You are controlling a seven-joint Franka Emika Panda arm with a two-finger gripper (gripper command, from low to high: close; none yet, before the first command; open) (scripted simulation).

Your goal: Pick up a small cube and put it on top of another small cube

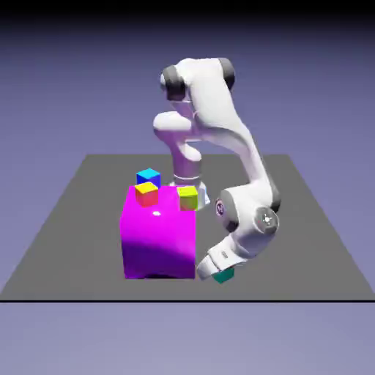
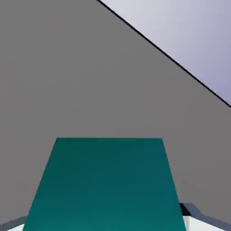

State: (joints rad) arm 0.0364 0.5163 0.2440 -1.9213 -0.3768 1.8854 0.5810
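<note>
Exterior view: a white arm's gripper (image 1: 214, 272) grips a teal cube (image 1: 224, 275) low over the dark table (image 1: 307, 271), beside a bulky magenta block (image 1: 159, 242) that a sideways lift could clip, knocking the small cube askew or loose.

From where I sit, I see a dark grey table (image 1: 307, 249) with a thin black front edge. The robot's white base (image 1: 189, 189) stands at its far side. A big magenta block (image 1: 159, 245) sits on it, left of center in my exterior view. I can't tell whether the blue cube (image 1: 148, 179) behind that block or the teal cube (image 1: 224, 276) near the front edge touches the tabletop.
</note>
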